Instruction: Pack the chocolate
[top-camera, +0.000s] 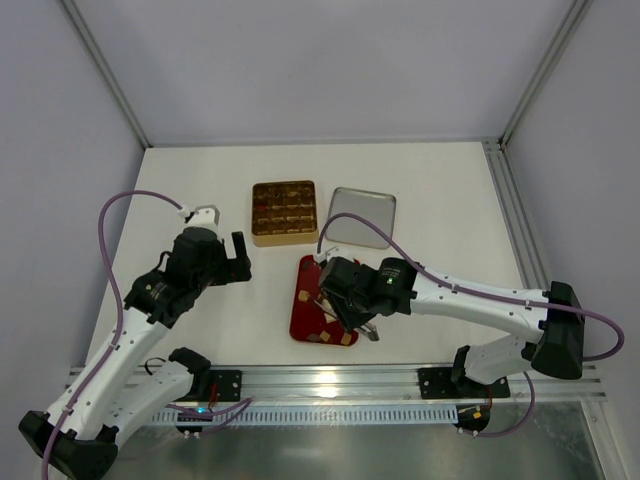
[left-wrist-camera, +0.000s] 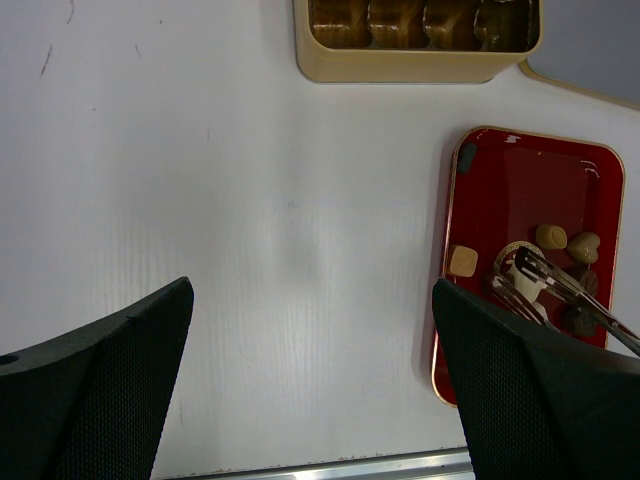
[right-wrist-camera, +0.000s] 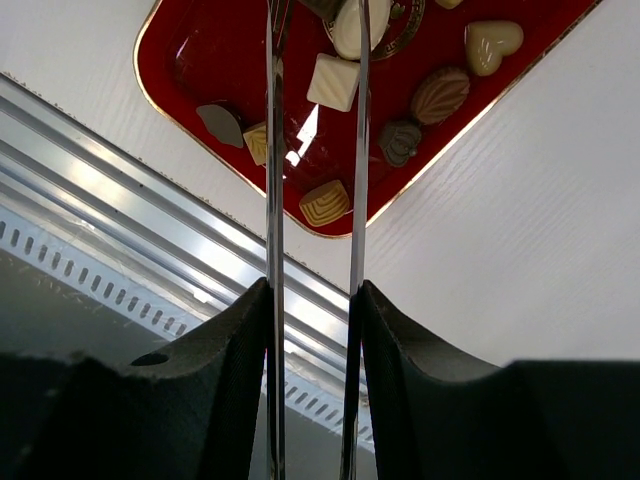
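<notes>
Several small chocolates lie on the red tray (top-camera: 300, 312), among them a cream-white square (right-wrist-camera: 333, 82), a cream heart (right-wrist-camera: 492, 42), a brown leaf shape (right-wrist-camera: 440, 95) and a tan striped piece (right-wrist-camera: 326, 203). My right gripper (right-wrist-camera: 312, 300) is over the tray (right-wrist-camera: 190, 50) and is shut on metal tongs (right-wrist-camera: 272, 150). The tong tips stand at a cream-white oval piece (right-wrist-camera: 350, 25); I cannot tell whether it is pinched. My left gripper (left-wrist-camera: 312, 290) is open and empty above bare table, left of the tray (left-wrist-camera: 530, 180). It sees the tongs (left-wrist-camera: 545, 285) and a tan square (left-wrist-camera: 462, 261).
A gold box with gridded compartments (top-camera: 284, 211) stands behind the tray, also in the left wrist view (left-wrist-camera: 420, 62). A silver lid (top-camera: 361, 217) lies to its right. The metal rail (right-wrist-camera: 150, 210) runs along the table's near edge.
</notes>
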